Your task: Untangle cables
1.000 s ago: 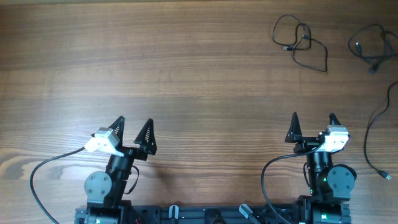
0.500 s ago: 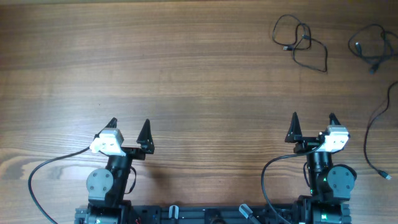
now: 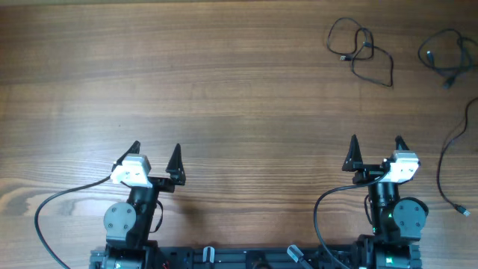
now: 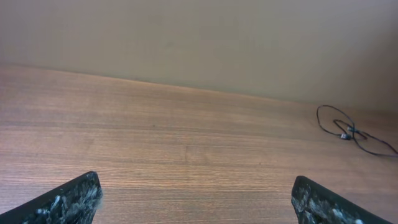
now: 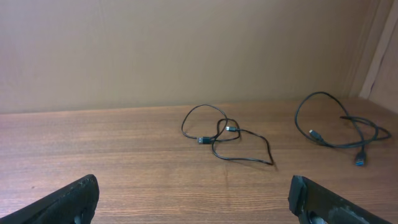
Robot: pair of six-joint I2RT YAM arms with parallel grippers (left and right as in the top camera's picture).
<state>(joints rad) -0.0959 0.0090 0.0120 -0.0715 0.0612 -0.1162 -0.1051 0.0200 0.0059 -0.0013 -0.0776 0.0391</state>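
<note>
Thin black cables lie on the wooden table at the far right. One looped cable [image 3: 362,48] lies at the back; it also shows in the right wrist view [image 5: 227,140] and in the left wrist view [image 4: 348,130]. A second cable [image 3: 448,56] lies at the far right corner, also in the right wrist view [image 5: 339,127]. A third cable [image 3: 448,161] runs along the right edge. My left gripper [image 3: 154,155] is open and empty at the front left. My right gripper [image 3: 376,147] is open and empty at the front right, well short of the cables.
The wooden table [image 3: 224,82] spreads across the view. A plain wall [image 5: 186,50] stands behind it. Thicker black arm cables loop at the front by the left base [image 3: 52,209] and the right base [image 3: 325,205].
My left gripper has swung slightly, turning from angled right to nearly straight ahead and drawing back a little. The right arm and the cables have not moved.
</note>
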